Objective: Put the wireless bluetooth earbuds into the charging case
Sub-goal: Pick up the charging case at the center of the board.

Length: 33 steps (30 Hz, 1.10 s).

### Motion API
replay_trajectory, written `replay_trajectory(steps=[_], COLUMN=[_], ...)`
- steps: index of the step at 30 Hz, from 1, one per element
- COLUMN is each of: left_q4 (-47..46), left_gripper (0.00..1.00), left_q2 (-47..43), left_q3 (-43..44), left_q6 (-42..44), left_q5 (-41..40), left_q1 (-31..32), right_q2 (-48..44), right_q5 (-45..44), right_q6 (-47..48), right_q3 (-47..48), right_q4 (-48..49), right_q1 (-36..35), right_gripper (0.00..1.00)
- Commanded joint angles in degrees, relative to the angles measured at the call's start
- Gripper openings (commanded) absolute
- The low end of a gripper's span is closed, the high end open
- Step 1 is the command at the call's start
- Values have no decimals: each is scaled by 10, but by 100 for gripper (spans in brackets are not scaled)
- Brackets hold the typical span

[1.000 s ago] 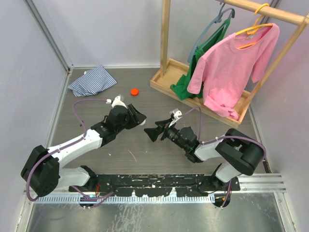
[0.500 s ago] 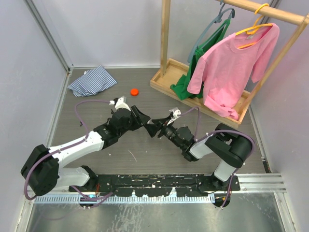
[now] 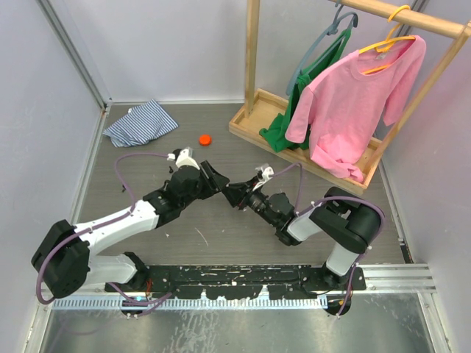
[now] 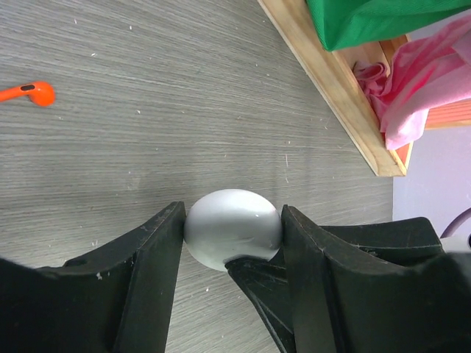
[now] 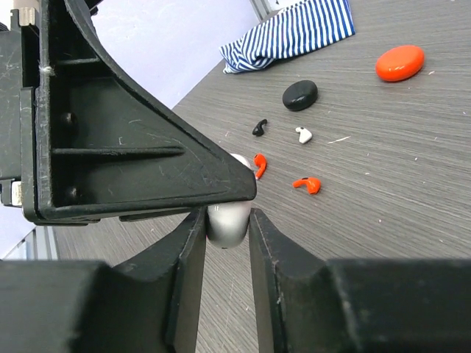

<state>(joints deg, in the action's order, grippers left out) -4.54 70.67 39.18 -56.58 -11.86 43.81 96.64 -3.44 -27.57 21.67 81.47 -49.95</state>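
Observation:
A white, egg-shaped charging case [image 4: 229, 226] sits between the fingers of my left gripper [image 4: 232, 218], which is shut on its two sides. My right gripper [image 5: 224, 224] comes in from the opposite side and is shut on the same case [image 5: 224, 219]. The two grippers meet over the middle of the table, left [image 3: 214, 182] and right [image 3: 234, 193]. The earbuds lie loose on the table beyond them: a black one [image 5: 258, 126], a white one [image 5: 302, 134] and two orange ones [image 5: 259, 165] [image 5: 307, 184]. One orange earbud [image 4: 29, 93] shows in the left wrist view.
A black puck [image 5: 300, 95] and an orange puck [image 5: 399, 62] [image 3: 205, 139] lie past the earbuds. A striped cloth [image 3: 140, 122] is at the back left. A wooden rack [image 3: 294, 140] with a pink shirt [image 3: 353, 103] and green cloth fills the back right.
My right gripper has moved left to meet the left gripper and has shut on the case. The left gripper has shifted slightly right, still holding the case.

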Motion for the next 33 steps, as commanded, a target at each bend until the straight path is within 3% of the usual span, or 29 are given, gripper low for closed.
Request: replay_trajectory(steps=[1, 4, 13, 23, 33], left_q4=[-39, -48, -87, -175, -292], left_gripper=[57, 64, 81, 82, 80], left_q2=[-26, -35, -112, -158, -127], left_q3=[0, -2, -30, -66, -68], left_q6=[14, 32, 137, 166, 156], left_q5=[-8, 3, 72, 326, 475], left_q1=[3, 3, -13, -133, -161], right_q2=[-13, -23, -69, -137, -169], right_q5=[3, 13, 74, 182, 306], right_q6=[4, 4, -11, -59, -131], right_q3=[7, 7, -6, -21, -16], right_q4=[41, 36, 26, 24, 50], right_q1=[0, 1, 28, 91, 138], right_gripper=[29, 22, 22, 22, 22])
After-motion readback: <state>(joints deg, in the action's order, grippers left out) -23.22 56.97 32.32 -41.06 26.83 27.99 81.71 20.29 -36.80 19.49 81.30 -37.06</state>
